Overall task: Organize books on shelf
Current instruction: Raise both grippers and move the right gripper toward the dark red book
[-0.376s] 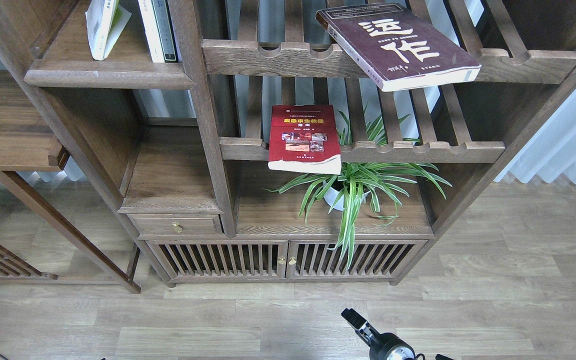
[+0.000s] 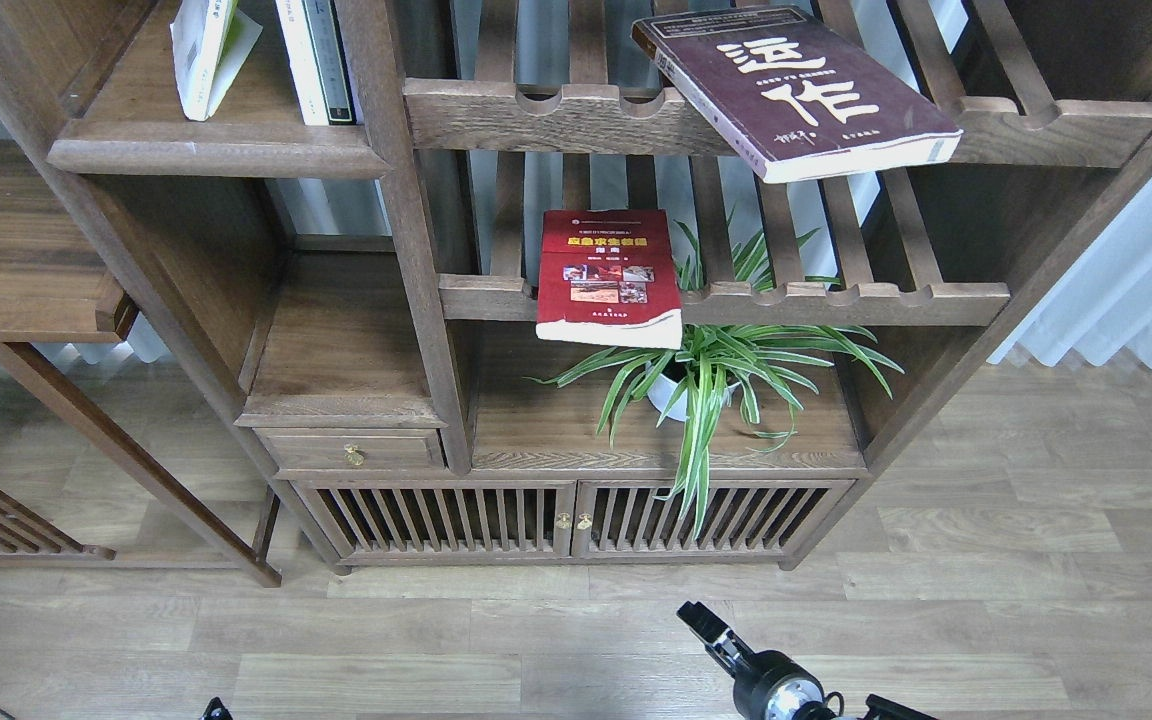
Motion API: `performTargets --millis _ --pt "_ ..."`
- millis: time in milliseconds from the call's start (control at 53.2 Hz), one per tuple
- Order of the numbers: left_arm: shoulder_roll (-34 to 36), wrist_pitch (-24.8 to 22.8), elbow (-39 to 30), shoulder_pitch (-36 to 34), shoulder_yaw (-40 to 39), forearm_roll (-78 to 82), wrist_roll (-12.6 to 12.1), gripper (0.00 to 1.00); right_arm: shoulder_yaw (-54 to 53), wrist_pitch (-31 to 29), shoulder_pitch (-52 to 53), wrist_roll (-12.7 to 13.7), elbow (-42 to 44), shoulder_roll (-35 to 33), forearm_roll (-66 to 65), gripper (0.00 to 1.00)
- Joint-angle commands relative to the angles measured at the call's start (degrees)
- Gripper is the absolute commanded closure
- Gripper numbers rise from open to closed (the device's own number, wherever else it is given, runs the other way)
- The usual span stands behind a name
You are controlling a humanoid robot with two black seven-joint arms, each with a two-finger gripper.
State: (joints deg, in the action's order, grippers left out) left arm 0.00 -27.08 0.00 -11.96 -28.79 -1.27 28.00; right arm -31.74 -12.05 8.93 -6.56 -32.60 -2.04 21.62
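Grey-brown plank floor, dark wooden bookcase, pale curtains behind, potted spider plant

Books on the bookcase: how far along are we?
Nothing looks done. The maroon book lies flat, overhanging the upper slatted rack; the red book lies on the lower rack. Neither is on the solid shelf. The right gripper is low and empty. Both books remain.

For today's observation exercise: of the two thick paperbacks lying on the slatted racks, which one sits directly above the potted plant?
The bright red paperback with the yellow title, on the lower rack, overhangs the spider plant. The dark maroon paperback lies higher, on the upper rack.
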Motion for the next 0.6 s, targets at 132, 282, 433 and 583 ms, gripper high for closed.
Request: performTargets --millis 132,282,433,583 --pt "0.00 -0.92 0.18 -3.94 -7.50 0.04 0.00 0.00 -5.61 0.45 -0.59 0.32 -9.76 -4.90 0.00 0.01" --pt "0.61 -0.92 -2.37 -5.44 -7.50 -0.04 0.00 0.00 -6.76 -0.52 -0.50 -0.47 -10.37 -7.19 0.27 0.01" --pt "5.01 -0.92 -11.33 -3.25 -7.68 -0.04 0.00 0.00 -7.02 -5.35 0.03 -0.56 -10.90 -9.91 0.09 0.01" --pt "6.50 -0.92 -14.33 -3.86 -7.86 -0.05 0.00 0.00 -7.02 -9.30 0.65 -0.82 -11.87 -12.99 -0.26 0.01"
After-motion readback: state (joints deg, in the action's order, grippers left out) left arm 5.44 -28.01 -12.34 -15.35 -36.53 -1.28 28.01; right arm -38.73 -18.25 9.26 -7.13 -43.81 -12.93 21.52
